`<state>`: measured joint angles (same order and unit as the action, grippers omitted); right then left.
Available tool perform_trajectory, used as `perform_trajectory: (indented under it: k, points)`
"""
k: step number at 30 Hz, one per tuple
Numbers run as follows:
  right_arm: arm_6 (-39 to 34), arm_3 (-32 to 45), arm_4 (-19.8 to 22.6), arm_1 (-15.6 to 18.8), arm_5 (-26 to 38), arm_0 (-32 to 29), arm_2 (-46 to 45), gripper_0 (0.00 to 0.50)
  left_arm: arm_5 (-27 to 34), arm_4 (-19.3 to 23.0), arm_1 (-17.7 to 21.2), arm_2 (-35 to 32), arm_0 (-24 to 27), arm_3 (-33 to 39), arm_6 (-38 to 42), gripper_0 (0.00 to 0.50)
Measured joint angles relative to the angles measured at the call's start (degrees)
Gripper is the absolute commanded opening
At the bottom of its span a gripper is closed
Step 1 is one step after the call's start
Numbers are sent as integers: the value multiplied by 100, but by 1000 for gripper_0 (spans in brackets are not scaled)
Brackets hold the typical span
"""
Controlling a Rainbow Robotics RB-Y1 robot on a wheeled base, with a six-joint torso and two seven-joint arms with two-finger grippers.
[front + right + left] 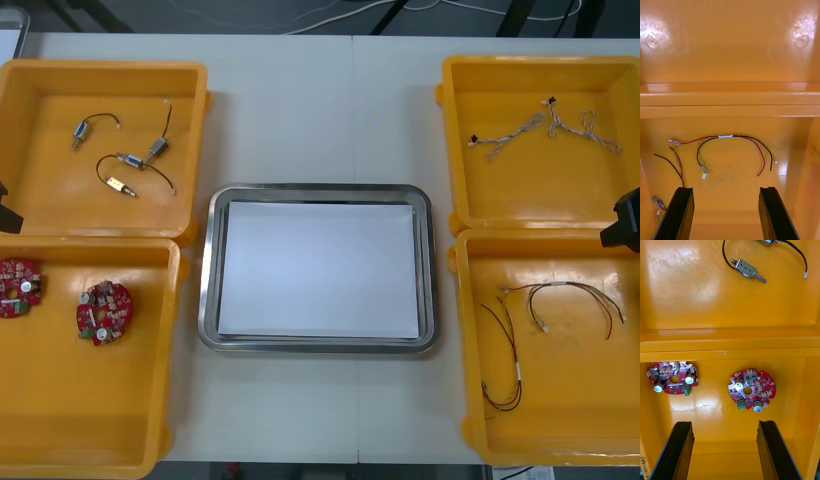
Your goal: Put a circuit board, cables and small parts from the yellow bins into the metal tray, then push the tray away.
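Observation:
The metal tray (208,300) lies white inside at the table's middle, with nothing in it. Two round red circuit boards (751,390) (673,378) lie in the near left yellow bin (60,420). My left gripper (725,424) hangs open above that bin, a little short of the boards, holding nothing. Red, yellow and black cables (733,136) lie in the near right yellow bin (560,420). Over it my right gripper (725,189) stands open, fingers apart and bare, just short of the cables.
The far left bin (50,190) holds small metal parts (125,186) with black leads. Pale twisted cables (545,128) lie in the far right bin (540,190). Bin walls rise on both sides of the tray. Bare table stretches beyond the tray's far rim.

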<state>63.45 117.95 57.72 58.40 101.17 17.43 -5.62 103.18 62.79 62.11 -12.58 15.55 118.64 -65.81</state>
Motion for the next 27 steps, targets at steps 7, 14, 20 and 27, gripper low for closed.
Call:
perform_trajectory:
  k: [7,14,20,27]
  points:
    - [0,0,0,0,0,0,0,500,0,0,0,0,0,0,0,500]
    - [0,0,0,0,0,0,0,500,0,0,0,0,0,0,0,500]
    - [0,0,0,0,0,0,0,500,0,0,0,0,0,0,0,500]
    - [0,0,0,0,0,0,0,500,0,0,0,0,0,0,0,500]
